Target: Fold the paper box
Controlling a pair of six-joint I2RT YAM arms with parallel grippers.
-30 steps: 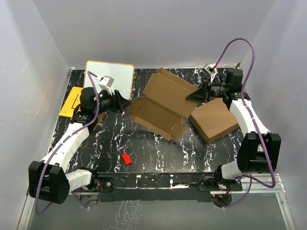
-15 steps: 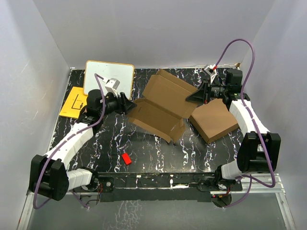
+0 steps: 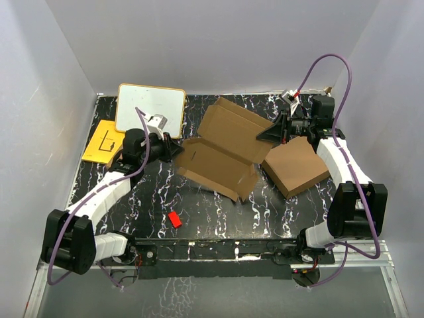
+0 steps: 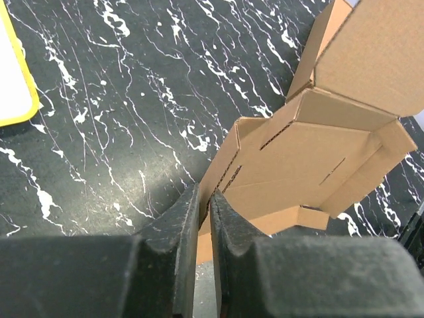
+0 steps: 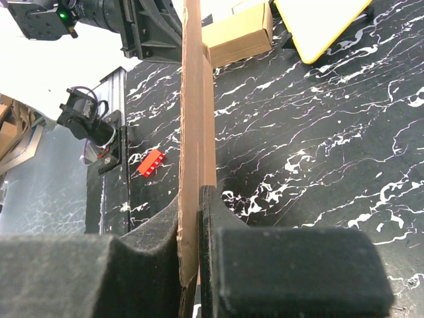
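The black marbled tabletop (image 3: 199,202) is beneath the paper box (image 3: 222,149), which is held up open between the two claws. A plain brown box (image 3: 296,165) is resting just nearer than the right claw (image 3: 264,135). The left claw (image 3: 177,150) is pinching the paper box's left flap, and the right claw is clenching its raised lid edge. A red block (image 3: 175,219) is sitting well nearer than the left claw.

Bright, even light; near foregrounds blurred (wrist views).
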